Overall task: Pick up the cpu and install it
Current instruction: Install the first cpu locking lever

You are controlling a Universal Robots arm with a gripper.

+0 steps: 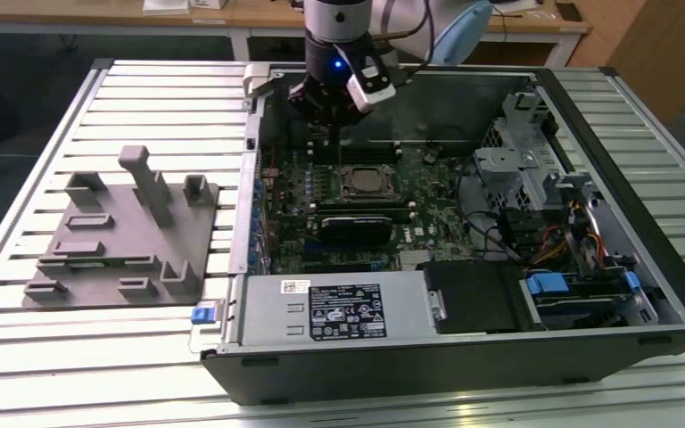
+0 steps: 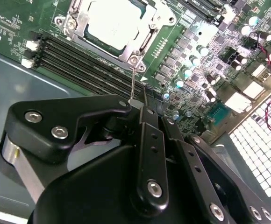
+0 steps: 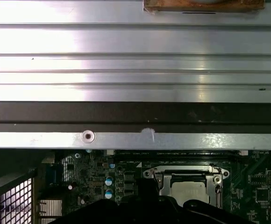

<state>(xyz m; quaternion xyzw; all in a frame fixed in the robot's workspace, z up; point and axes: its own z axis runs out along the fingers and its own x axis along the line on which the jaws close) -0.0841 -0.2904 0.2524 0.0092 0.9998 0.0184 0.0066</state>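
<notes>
We see the cpu (image 2: pixel 111 21) lying in its socket frame (image 2: pixel 142 44) mid-motherboard (image 2: pixel 205 51); the claw (image 2: pixel 140 102) hangs just above, clenched on the thin socket lever. Seating looks done, and we judge latching needs a straight, gentle press

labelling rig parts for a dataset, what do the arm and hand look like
The arm is a silver-grey tube with a light-blue joint cap, a blue light at the wrist and a white box mounted on its side. The hand is matte black, built of flat linkage bars with silver screws.
</notes>
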